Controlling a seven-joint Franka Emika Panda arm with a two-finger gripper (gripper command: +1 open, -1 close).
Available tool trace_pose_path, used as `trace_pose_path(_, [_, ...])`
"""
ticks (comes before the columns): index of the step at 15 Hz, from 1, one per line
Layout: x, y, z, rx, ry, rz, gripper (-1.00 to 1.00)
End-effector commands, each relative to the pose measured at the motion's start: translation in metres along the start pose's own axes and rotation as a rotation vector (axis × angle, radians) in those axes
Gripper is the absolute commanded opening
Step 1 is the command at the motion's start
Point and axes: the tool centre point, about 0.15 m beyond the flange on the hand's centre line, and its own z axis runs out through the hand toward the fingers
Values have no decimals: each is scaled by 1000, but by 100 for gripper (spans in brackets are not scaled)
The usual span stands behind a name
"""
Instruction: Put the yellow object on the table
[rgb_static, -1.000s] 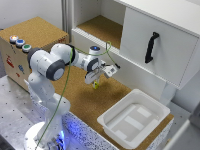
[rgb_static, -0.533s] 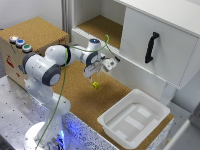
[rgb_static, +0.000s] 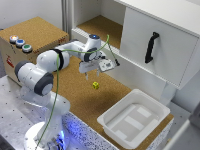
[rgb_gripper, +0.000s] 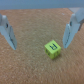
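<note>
Now yellow object (rgb_gripper: 52, 48) on table (rgb_static: 85, 102), gripper (rgb_static: 92, 75) open above.

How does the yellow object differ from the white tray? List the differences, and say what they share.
Colour: the yellow object is bright yellow-green; the white tray is plain white.
Size: the yellow object is tiny, while the tray is by far the larger.
Shape: the yellow object is a solid cube with dark marks on more than one face; the tray is a hollow open basin.
Shared: both rest on the cork table.
</note>
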Motion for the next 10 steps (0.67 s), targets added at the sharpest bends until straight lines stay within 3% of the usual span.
trace_pose_path(1, [-27,36,1,-17,-51,400,100])
trace_pose_path(2, [-26,38,3,-28,-81,459,100])
trace_pose_path(10, [-25,39,4,-11,-79,480,100])
